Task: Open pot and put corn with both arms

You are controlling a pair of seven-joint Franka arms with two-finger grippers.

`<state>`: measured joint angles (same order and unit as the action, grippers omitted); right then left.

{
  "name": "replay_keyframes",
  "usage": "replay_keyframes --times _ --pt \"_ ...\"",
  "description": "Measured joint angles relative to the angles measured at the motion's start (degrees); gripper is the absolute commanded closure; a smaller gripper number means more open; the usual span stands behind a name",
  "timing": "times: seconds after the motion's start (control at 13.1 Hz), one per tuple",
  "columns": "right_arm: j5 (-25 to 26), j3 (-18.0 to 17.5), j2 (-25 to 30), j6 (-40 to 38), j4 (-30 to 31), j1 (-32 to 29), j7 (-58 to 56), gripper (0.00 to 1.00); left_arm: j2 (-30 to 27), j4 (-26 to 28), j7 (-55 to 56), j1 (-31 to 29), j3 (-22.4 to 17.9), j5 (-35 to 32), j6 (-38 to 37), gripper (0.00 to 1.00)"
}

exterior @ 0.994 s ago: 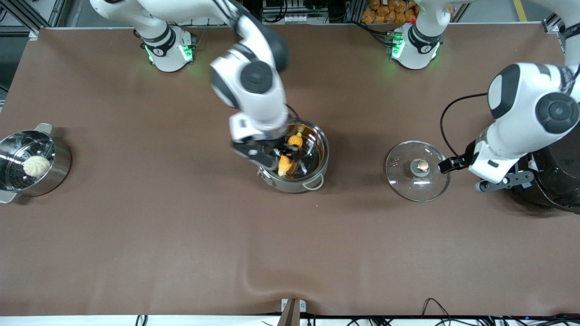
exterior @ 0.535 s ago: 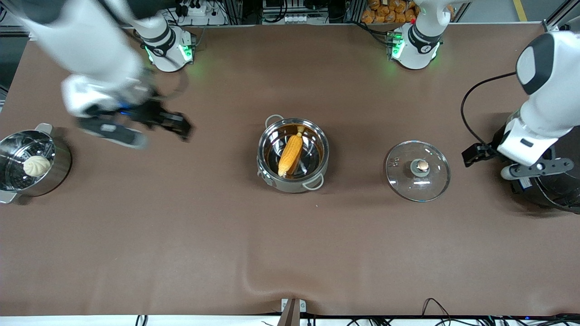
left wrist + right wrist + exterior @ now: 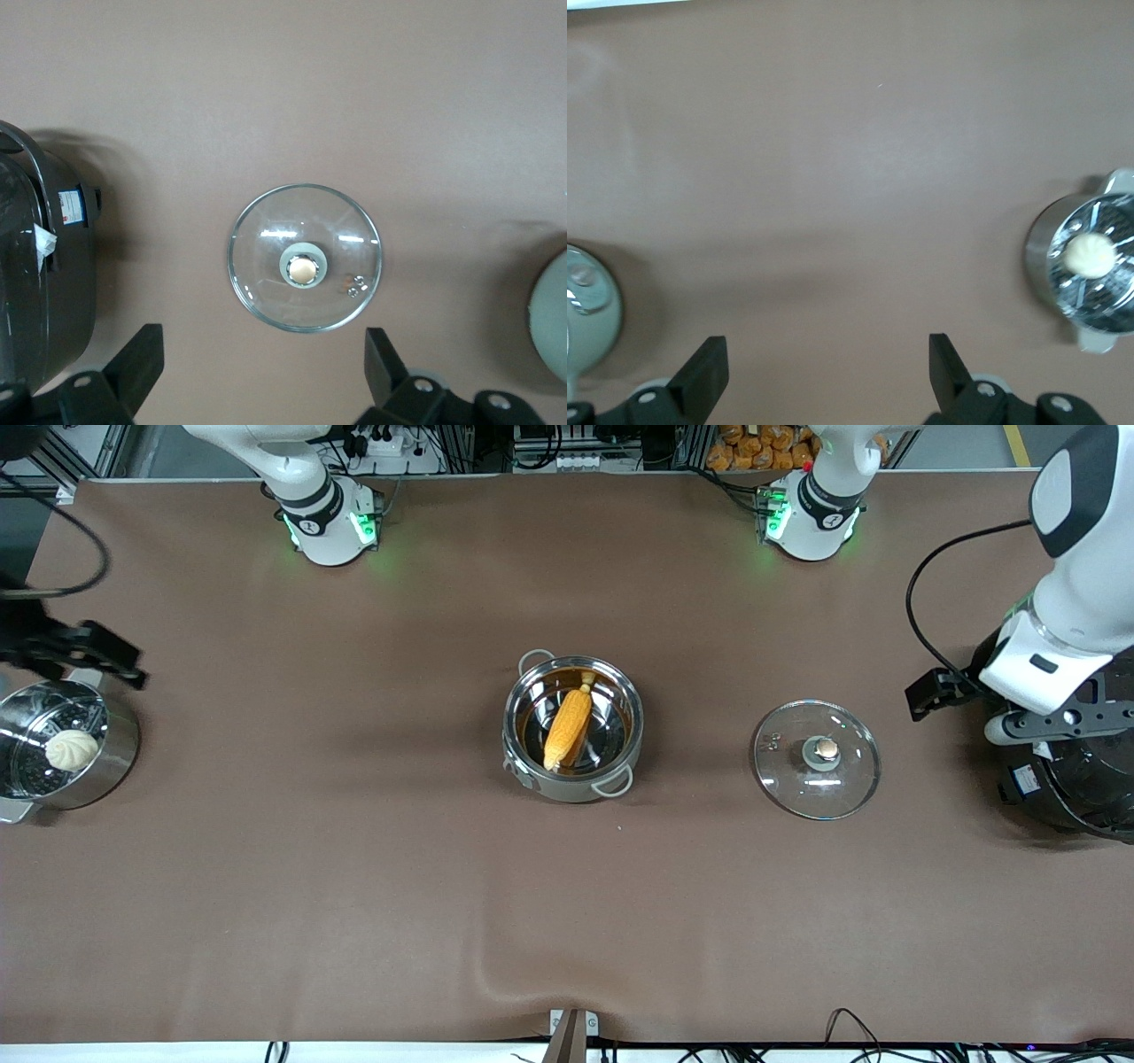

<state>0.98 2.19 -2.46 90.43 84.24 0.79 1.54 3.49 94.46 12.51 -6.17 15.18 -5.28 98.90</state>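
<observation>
1. Brown cloth covers the whole table (image 3: 354, 886), and at the centre of the frame sits the pot (image 3: 572, 728) with its lid off.
2. Inside the pot lies the corn (image 3: 568, 727), slanted, its pale stem tip toward my bases at the top of the frame. A second ago my right gripper was down in the pot with the cob; now the cob rests there alone, so I judge both steps done: pot opened, corn in.
3. Right of centre in the frame, the glass lid (image 3: 816, 758) lies flat on the cloth with its knob up, well apart from the pot.
4. My right gripper (image 3: 84, 657) has swung out to the frame's left edge, above the table beside the steamer pot (image 3: 62, 746) that holds a white bun (image 3: 72, 749). Its fingers (image 3: 700, 376) are spread wide and carry nothing.
5. My left gripper (image 3: 939, 691) has drawn off the lid toward the black cooker (image 3: 1076, 779) at the right edge. Its fingers (image 3: 133, 363) also stand wide apart, empty, with the lid seen between them far below.
</observation>
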Motion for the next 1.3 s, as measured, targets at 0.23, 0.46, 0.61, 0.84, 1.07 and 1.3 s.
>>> replay_keyframes --times 0.23,0.46,0.61,0.84,1.07,1.3 --pt "0.0 1.3 2.6 2.8 4.7 -0.1 -2.3 0.0 -0.5 -1.4 0.0 0.0 0.4 1.1 -2.3 0.0" --pt "0.0 1.1 3.8 3.4 7.2 -0.1 -1.8 0.0 -1.3 -1.6 0.0 0.0 1.1 1.4 -3.3 0.0" --pt "0.0 1.1 3.9 3.6 8.5 -0.1 0.8 0.0 -1.9 -1.6 0.0 0.2 1.5 1.9 -3.8 0.0" --pt "0.0 1.1 4.0 2.7 9.8 -0.1 1.7 0.0 -2.4 -1.6 0.0 2.5 0.0 2.8 -3.9 0.0" --pt "-0.1 1.0 5.6 -3.5 9.8 -0.1 1.8 0.0 -2.4 -1.7 0.0 4.0 -2.1 2.8 -3.9 0.0" --pt "-0.2 0.8 6.7 -5.5 9.9 0.0 1.8 0.0 -2.4 -1.8 -0.1 4.3 -2.9 2.8 -3.9 0.0"
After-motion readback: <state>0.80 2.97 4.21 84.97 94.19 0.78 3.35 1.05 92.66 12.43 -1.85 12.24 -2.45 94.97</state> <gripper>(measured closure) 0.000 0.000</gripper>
